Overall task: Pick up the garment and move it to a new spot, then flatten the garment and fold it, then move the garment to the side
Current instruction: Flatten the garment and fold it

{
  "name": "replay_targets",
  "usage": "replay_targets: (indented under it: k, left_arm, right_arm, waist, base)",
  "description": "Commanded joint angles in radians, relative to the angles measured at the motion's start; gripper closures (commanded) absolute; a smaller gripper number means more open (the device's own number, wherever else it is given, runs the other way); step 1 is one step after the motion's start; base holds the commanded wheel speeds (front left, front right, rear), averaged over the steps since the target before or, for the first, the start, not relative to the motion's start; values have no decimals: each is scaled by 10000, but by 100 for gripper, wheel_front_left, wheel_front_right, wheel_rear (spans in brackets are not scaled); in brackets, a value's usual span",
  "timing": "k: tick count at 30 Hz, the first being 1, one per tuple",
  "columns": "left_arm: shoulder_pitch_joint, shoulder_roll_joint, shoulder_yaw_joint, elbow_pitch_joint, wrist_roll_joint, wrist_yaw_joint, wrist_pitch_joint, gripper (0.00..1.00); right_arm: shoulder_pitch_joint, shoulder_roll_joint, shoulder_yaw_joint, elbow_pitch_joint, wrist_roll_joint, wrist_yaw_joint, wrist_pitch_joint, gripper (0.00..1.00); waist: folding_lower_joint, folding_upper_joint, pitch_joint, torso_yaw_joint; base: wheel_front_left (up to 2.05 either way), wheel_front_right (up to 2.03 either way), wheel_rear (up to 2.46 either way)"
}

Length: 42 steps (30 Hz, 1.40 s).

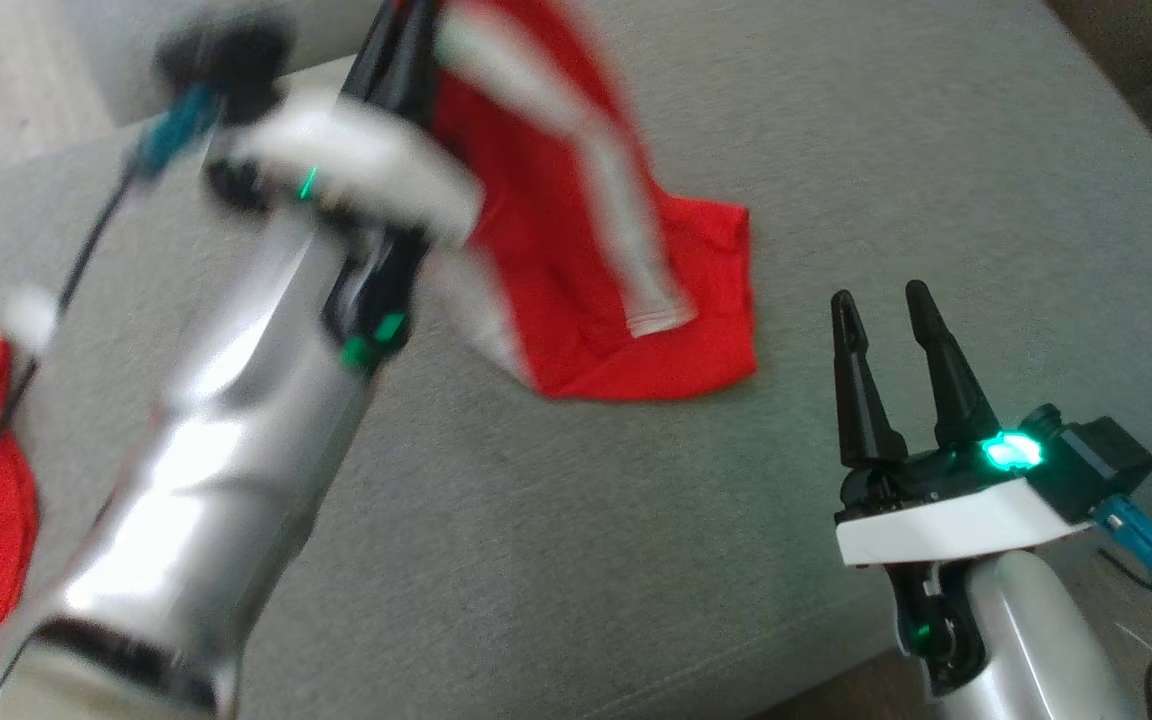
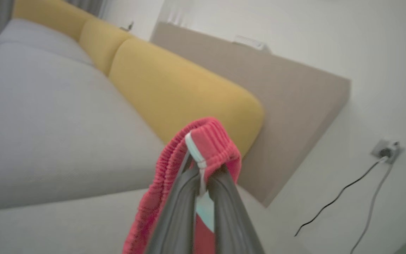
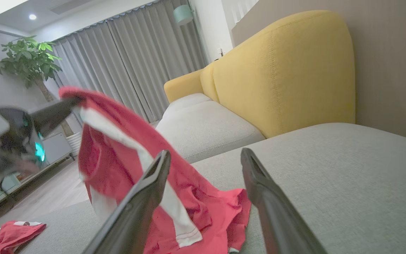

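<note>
Left gripper (image 2: 203, 173) holds up the red garment (image 1: 626, 300) by its waistband, right gripper (image 1: 881, 300) empty with jaws spread

The left jaws are pressed together on the elastic band, pinching it and what looks like a white label between the fingertips; from there the white-striped cloth hangs below them and trails onto the grey cushion (image 1: 536, 560), its lower hem lying just ahead and to the left of the right jaws, apart from them. A second red cloth (image 3: 9, 233) lies well left of both grippers
</note>
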Motion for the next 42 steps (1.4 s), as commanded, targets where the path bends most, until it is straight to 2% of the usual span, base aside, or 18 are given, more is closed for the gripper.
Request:
replay_targets:
  k: [1,7,8,9,14,19,23,28,32,35,37,42]
  left_arm:
    - [141,550,378,-33,-67,-87,-200,100]
    - [1793,1189,274,902,-79,-191,-546,100]
    - [1964,1246,226,1049,-20,-174,-610,24]
    - [2115,1277,182,1190,38,-146,-679,0]
    - [2617,1230,-106,1371,552,-173,-1130,0]
    - [3013,1178,-79,980,1075,-107,-1317,0]
    - [3642,1247,429,-419,2096,121,-1341,0]
    - [5348,1333,1242,-2519,3691,760,-1345,0]
    - [6767,1029,1774,-3761,4383,1066,-1345,0]
    - [7389,728,2133,-4272,4612,1060,-1346,0]
    - [7587,525,2300,-4413,4845,891,-1346,0]
    - [7592,281,2398,-4333,5163,587,-1346,0]
  right_arm:
    - [-237,-28,170,-361,-109,67,-91,0]
    - [-224,-28,91,-259,-469,67,-91,0]
    - [-230,-28,83,-254,-528,67,-91,0]
    - [-237,-28,74,-246,-580,67,-91,0]
    - [-249,-28,-86,-188,-874,67,-91,0]
    - [-241,-28,-323,-140,-1097,67,-91,0]
    - [-225,-28,-618,-19,-1278,67,-91,0]
    - [-115,-28,-730,230,-1506,67,-91,0]
    - [-33,-28,-1066,662,-1890,67,-91,0]
    - [-237,-28,-1586,1318,-2347,67,-33,0]
    - [-711,-28,-2196,2053,-2979,67,356,0]
    - [-1531,-28,-2678,3212,-3801,67,1098,0]
  waist:
    - [0,0,191,374]
    - [0,0,388,1108]
    - [0,0,408,1231]
    - [0,0,421,1348]
    - [0,0,407,2009]
    - [0,0,318,2564]
    - [0,0,152,3084]
    - [0,0,-104,3553]
    - [0,0,-213,3891]
    - [0,0,-229,4134]
    - [0,0,-179,4321]
    - [0,0,-82,4485]
  base:
    - [0,0,0]
    - [0,0,0]
    - [0,0,0]
    - [0,0,0]
    - [0,0,0]
    - [0,0,0]
    - [0,0,0]
    - [0,0,0]
    - [0,0,0]
    - [0,0,0]
    - [0,0,0]
    - [0,0,0]
